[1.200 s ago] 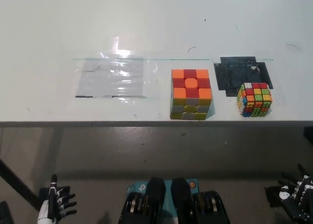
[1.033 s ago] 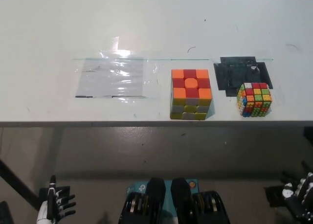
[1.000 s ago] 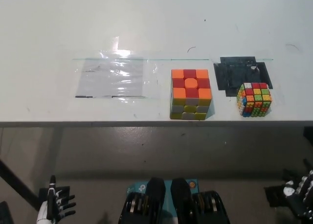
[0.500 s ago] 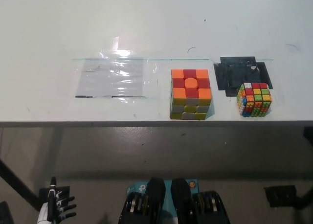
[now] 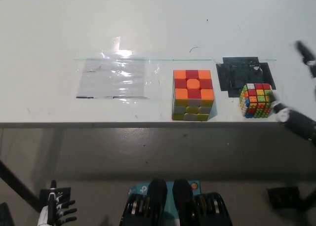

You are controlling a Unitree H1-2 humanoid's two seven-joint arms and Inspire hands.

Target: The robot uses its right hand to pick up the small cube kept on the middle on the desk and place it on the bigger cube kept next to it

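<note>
The small multicoloured cube (image 5: 256, 100) sits on the white desk (image 5: 158, 23) near its front edge, partly on a black patch (image 5: 237, 75). The bigger cube (image 5: 193, 94), with an orange and red top, stands just left of it. My black right hand (image 5: 300, 124) reaches in from the right edge. It is open, with one finger well above the desk near the small cube's right side and another higher up at the edge. It does not hold the cube. My white left hand (image 5: 55, 213) rests open at the lower left, below the desk.
A clear plastic sheet (image 5: 114, 79) is taped flat on the desk left of the bigger cube. The desk's front edge (image 5: 98, 123) runs across the picture, with grey floor below it.
My right hand has risen from the lower right, passed out of view, and now comes in well above the desk, just right of the small cube. Both cubes are where they were.
</note>
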